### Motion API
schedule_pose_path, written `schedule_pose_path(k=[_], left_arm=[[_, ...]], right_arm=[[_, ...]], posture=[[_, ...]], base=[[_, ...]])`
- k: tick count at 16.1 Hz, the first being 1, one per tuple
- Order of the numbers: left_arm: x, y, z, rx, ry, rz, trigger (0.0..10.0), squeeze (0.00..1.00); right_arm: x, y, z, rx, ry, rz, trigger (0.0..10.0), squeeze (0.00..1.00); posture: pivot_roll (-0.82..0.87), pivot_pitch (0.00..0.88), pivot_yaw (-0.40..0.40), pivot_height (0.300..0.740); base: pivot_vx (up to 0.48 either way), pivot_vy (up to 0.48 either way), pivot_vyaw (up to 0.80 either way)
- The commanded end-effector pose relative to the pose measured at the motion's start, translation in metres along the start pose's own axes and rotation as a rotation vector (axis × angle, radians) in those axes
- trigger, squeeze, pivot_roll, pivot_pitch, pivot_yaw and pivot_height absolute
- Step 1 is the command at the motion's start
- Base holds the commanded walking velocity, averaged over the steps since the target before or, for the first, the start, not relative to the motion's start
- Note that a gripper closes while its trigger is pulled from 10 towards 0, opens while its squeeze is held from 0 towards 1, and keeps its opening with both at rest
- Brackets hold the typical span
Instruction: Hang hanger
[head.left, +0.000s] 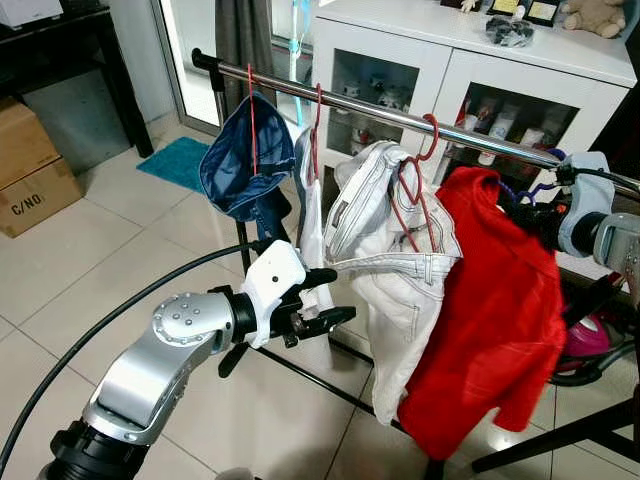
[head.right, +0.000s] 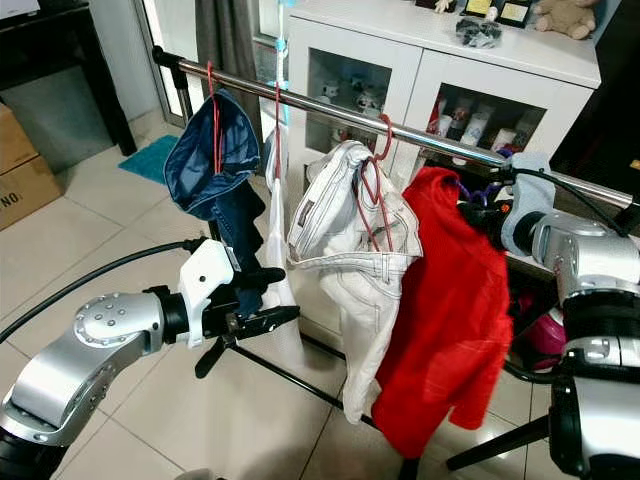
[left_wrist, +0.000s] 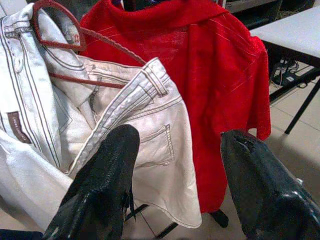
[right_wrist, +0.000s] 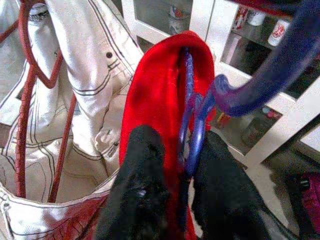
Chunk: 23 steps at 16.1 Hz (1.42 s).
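A: What is seen nearest?

B: The left gripper (head.left: 325, 300) is held out on its silver arm, low and to the left of the white jeans (head.left: 395, 265). Its two black fingers (left_wrist: 102, 185) are spread apart and nothing is held between them; the jeans and the red shirt (left_wrist: 200, 65) are seen beyond the gap.

A: And the hanger?

B: A blue-purple hanger (right_wrist: 192, 125) is carried inside the neck of the red shirt, on the right of the scene. It is gripped by the right gripper (right_wrist: 182, 172), whose fingers are closed on its stem just below the hook. The hook (right_wrist: 260, 85) is curved upward beside the metal rail (head.left: 390, 115); whether it is resting on the rail cannot be told.

A: What is already on the rail?

B: The white jeans are hung on a red hanger (head.left: 410, 195), touching the red shirt on their right. Further left a thin white garment (head.right: 272, 220) is hung on another red hook, and at the far left a dark blue garment (head.left: 240, 165) is hung.

A: What lies behind?

B: A white cabinet (head.left: 440, 60) with glass doors is stood past the rail. A teal mat (head.left: 185, 160) is laid on the tiled floor (head.left: 90, 260), and cardboard boxes (head.left: 30, 165) are set far left.
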<state>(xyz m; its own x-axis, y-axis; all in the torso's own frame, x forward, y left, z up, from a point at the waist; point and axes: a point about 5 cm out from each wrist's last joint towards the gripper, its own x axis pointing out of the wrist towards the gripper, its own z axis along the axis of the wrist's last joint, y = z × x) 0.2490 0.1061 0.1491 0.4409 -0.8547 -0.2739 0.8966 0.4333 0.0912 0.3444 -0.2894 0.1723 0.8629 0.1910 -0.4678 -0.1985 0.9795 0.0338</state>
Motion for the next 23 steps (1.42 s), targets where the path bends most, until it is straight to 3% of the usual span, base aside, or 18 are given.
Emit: schedule_pose_path(k=[1,7,14,19,21,23], left_arm=[[-0.001,-0.003,0.003,0.005,-0.005,-0.011,10.0,0.0],[-0.005,-0.004,-0.001,-0.006,0.002,0.004,10.0,0.0],[-0.005,-0.002,-0.003,-0.004,-0.002,0.088,10.0,0.0],[-0.006,0.012,-0.019,-0.067,-0.015,0.362,10.0,0.0],[-0.008,0.014,-0.021,-0.08,-0.01,0.402,10.0,0.0],[-0.008,0.013,-0.02,-0.069,-0.032,0.431,10.0,0.0]], right_arm=[[-0.001,0.003,0.0,0.016,-0.014,0.016,0.0,0.0],[-0.009,0.009,0.007,0.036,-0.091,-0.015,0.0,0.0],[-0.039,0.026,0.024,0.018,-0.213,-0.035,0.0,0.0],[-0.055,0.075,-0.024,0.16,-0.236,0.001,0.0,0.0],[-0.055,0.085,-0.036,0.19,-0.249,-0.025,0.0,0.0],[-0.059,0.106,-0.049,0.252,-0.334,-0.052,0.0,0.0]], posture=[[-0.01,0.0,-0.052,0.74],[-0.01,0.0,-0.033,0.74],[-0.02,0.0,-0.018,0.74],[-0.02,0.0,-0.024,0.74],[-0.02,0.0,-0.026,0.74],[-0.02,0.0,-0.025,0.74]], base=[[0.0,0.0,0.0],[0.0,0.0,0.0],[0.0,0.0,0.0],[0.0,0.0,0.0],[0.0,0.0,0.0],[0.0,0.0,0.0]])
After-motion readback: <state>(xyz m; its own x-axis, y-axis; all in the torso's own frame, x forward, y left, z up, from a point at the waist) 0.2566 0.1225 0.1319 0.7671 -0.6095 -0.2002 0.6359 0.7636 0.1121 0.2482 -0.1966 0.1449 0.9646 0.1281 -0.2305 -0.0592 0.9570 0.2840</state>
